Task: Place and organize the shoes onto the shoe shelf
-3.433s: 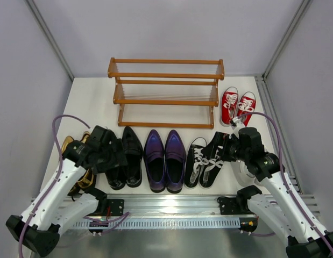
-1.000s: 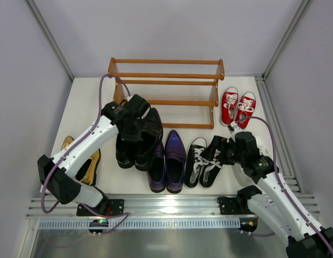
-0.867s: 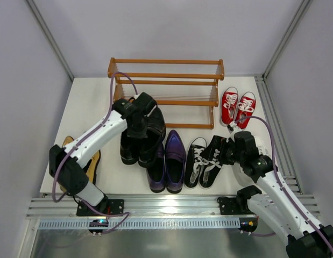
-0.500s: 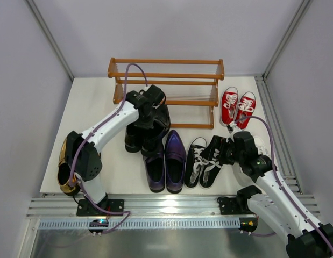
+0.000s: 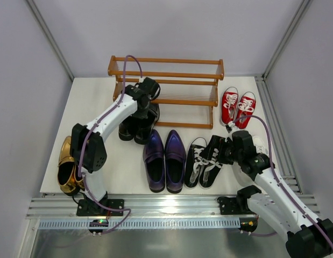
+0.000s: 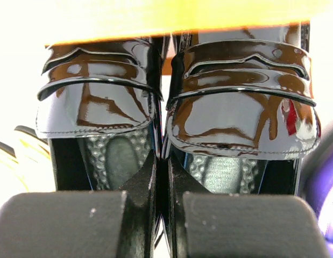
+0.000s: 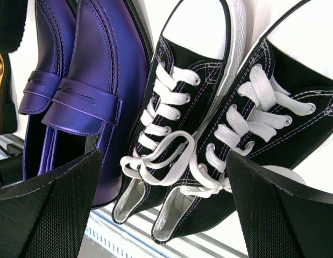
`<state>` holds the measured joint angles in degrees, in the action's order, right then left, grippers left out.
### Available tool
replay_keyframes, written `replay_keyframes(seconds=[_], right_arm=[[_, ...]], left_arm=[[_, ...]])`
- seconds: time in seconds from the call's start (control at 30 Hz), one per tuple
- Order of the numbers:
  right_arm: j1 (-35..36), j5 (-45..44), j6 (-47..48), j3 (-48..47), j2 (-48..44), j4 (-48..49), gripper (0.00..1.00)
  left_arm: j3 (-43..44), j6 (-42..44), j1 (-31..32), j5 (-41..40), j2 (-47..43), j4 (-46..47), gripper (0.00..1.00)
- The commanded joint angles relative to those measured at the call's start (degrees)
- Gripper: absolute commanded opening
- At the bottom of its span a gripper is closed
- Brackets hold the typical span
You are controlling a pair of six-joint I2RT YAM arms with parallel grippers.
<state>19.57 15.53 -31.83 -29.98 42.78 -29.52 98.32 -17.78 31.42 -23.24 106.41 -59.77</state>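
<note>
the left fingers (image 6: 135, 217) are pressing together on the black dress shoes (image 6: 239, 107), clamping the two inner walls of the pair between them, so both shoes are being held side by side as one bundle. in the left wrist view the heels are sitting right against the fingers and the glossy toes are pointing away, reaching under an orange rail of the shoe shelf (image 6: 182, 13). from above, the left fingers (image 5: 147, 107) are stretching out over the black dress shoes (image 5: 135, 128), which are sitting at the left front of the shoe shelf (image 5: 166, 80), toes tucked at its lowest tier. it is not possible to tell whether the soles are touching the desk (image 5: 96, 107) or hanging just over it.

the right fingers (image 7: 53, 209) are standing wide apart with nothing between them, hovering above the heel end of the black-and-white sneakers (image 7: 198, 123). the laces and both heels are lying in the gap between the fingers, below them and apart. the purple loafers (image 7: 75, 91) are lying just beside the sneakers, under the left-hand finger in the right wrist view.

from above, the right fingers (image 5: 224, 150) are hanging over the black-and-white sneakers (image 5: 201, 161), and the purple loafers (image 5: 165, 158) are lying next to those, in the middle of the desk. the red sneakers (image 5: 238, 106) are standing just beside the right end of the shelf. the gold loafers (image 5: 66, 166) are lying at the near left edge of the desk, well apart from both sets of fingers.
</note>
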Motion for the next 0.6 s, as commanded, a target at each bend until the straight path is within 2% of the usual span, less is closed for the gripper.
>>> replay_keyframes(seconds=[0.0,0.13,0.3,0.57], right_arm=[[0.4,-0.9,0.5,0.4,0.4,2.9,0.97],[0.4,-0.9,0.2,1.3,0.7,3.6,0.97],[0.4,-0.6,0.0,1.9,1.6,4.6,0.97],[0.4,-0.9,-0.2,3.0,2.3,5.3,0.97]], left_arm=[[2.1,3.4,-1.3,-7.9,-2.0,9.7,0.0],[-1.1,5.0,-1.6,-8.0,-3.0,14.0,0.0],[-11.3,7.8,-1.8,-8.9,-6.5,27.1,0.0],[-21.0,9.0,-2.9,-10.2,-11.0,40.8,0.0]])
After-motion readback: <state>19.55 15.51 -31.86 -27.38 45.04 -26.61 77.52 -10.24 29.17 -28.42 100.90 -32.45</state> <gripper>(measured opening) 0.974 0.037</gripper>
